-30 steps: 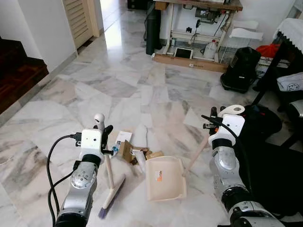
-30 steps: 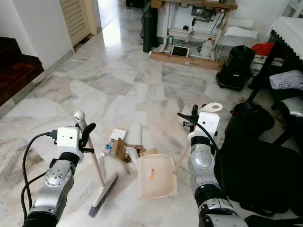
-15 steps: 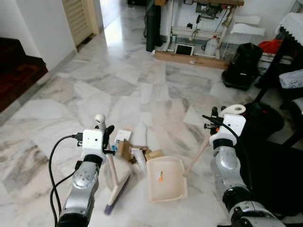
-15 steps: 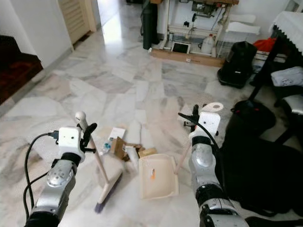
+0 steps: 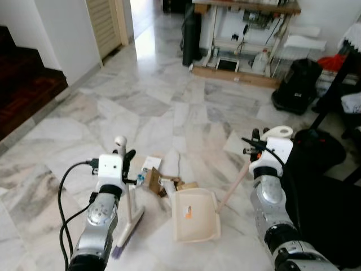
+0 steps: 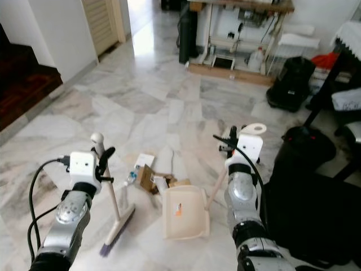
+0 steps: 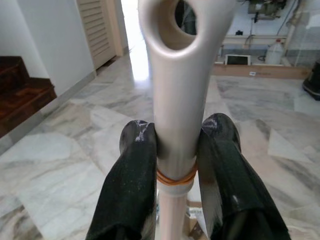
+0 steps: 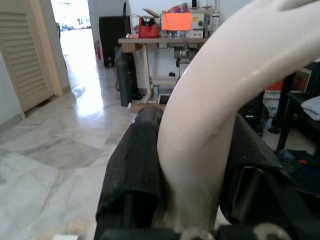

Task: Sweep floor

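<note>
A cream-handled broom [image 5: 129, 199] with purple bristles [image 5: 123, 242] stands tilted on the marble floor, and my left gripper [image 5: 125, 161] is shut on its handle [image 7: 182, 75] just below the hanging hole. My right gripper [image 5: 255, 142] is shut on the long handle [image 8: 215, 85] of a cream dustpan [image 5: 195, 215], which lies flat on the floor between my arms. A small litter pile [image 5: 160, 179] of cardboard scraps, white paper and a small bottle lies just beyond the dustpan's mouth, to the right of the broom head.
A large black bag [image 5: 330, 197] fills the floor at my right. Farther off stand another black bag [image 5: 296, 84], a work table with shelves [image 5: 242, 34] and a black cylinder [image 5: 192, 34]. Dark wooden stairs [image 5: 28, 84] rise at the left.
The broom head swung toward the litter half a second ago and has now drawn back to the left. The camera has shifted slightly. Both grips and the dustpan hold as before.
</note>
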Controlling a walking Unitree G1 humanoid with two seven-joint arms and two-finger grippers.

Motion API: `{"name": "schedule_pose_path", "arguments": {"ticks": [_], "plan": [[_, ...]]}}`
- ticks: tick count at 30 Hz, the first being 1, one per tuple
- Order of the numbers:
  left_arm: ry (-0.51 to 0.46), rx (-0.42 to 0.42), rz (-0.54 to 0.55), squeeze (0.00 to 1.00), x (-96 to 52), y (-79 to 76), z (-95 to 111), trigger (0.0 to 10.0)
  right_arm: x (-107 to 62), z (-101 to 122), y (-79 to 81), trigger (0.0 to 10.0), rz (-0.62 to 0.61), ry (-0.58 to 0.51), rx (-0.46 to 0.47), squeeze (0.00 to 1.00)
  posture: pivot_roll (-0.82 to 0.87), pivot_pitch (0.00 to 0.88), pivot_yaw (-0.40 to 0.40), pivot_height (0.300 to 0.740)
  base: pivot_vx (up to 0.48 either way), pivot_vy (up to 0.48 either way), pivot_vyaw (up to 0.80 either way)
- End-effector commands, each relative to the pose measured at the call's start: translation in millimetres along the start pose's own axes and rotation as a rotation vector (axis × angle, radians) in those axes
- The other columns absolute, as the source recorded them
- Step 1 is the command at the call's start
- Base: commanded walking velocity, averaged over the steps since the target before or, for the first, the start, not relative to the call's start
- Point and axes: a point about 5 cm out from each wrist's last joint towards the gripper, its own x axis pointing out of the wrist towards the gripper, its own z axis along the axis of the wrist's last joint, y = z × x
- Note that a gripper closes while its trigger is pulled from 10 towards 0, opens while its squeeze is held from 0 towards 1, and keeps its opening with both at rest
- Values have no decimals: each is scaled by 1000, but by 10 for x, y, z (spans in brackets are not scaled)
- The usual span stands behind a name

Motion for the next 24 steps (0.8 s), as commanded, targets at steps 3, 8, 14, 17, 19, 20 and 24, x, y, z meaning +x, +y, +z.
{"name": "schedule_pose_path", "arguments": {"ticks": [3,8,14,17,19,20,24], "plan": [[-54,7,-1,0,26,-2,103,10000,59,111,3,10000,-3,-50,8,0,12,35,-70,740,0,0,0],[-53,3,2,0,23,2,102,10000,57,110,5,10000,-4,-50,10,0,12,37,-70,740,0,0,0],[-50,0,1,0,21,3,99,10000,55,106,2,10000,-8,-47,13,0,11,39,-70,740,0,0,0],[-49,0,-2,0,20,-1,98,10000,58,96,-6,10000,-13,-37,12,0,11,38,-69,740,0,0,-410],[-48,-1,-3,0,19,-3,95,10000,58,91,-8,10000,-14,-32,15,0,11,37,-69,740,0,0,-800],[-48,-1,-4,0,20,-3,95,10000,59,90,-7,10000,-13,-32,14,0,11,37,-69,740,0,0,-800],[-46,-2,-6,0,20,-5,92,10000,59,91,-6,10000,-12,-32,9,0,11,37,-69,740,0,0,-800]]}}
